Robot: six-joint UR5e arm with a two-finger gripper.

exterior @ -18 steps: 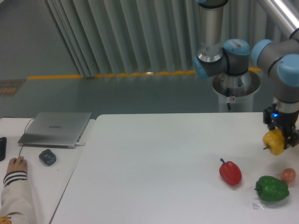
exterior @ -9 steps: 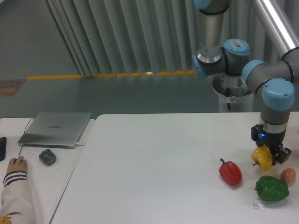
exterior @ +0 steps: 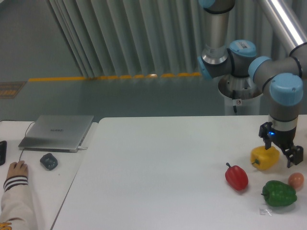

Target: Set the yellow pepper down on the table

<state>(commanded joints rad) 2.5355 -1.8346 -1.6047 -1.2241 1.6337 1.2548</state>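
The yellow pepper [exterior: 264,158] lies on the white table [exterior: 158,167] at the right, tipped onto its side between the red pepper and the arm. My gripper [exterior: 280,150] hangs just above and to the right of it, fingers spread wide and open, with nothing between them. One finger [exterior: 265,142] stands right over the pepper's top edge; I cannot tell whether it touches. The other finger [exterior: 293,157] is off to the right.
A red pepper [exterior: 236,177], a green pepper [exterior: 278,193] and a small orange-pink ball [exterior: 296,180] sit close by at the front right. A laptop [exterior: 57,132], a mouse [exterior: 48,161] and a person's hand [exterior: 17,170] are on the left desk.
The gripper carried the yellow pepper down and left toward the table, then opened. The pepper now rests on the tabletop, tipped left, out of the fingers.
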